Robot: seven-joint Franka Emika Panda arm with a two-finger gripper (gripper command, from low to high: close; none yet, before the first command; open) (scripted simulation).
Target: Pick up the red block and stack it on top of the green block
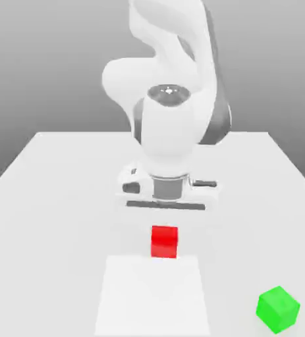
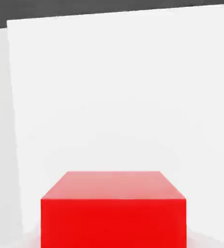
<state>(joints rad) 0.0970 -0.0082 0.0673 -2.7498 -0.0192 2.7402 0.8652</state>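
Note:
The red block (image 1: 165, 241) is a small bright-red cube near the middle of the white table, directly under the arm's hand. In the hand view the red block (image 2: 113, 213) looms very close, its top face and one side showing. My gripper (image 1: 165, 225) reaches straight down toward it from the white hand above and is not yet shut on it. The green block (image 1: 278, 308), a cube of about the same size, stands alone on the table toward the exterior view's right and nearer the camera, well apart from the red one.
The white table (image 1: 49, 217) spreads wide on both sides of the arm. A paler rectangular patch (image 1: 151, 296) lies flat on it just in front of the red block. The robot's white body (image 1: 171, 125) rises behind the hand.

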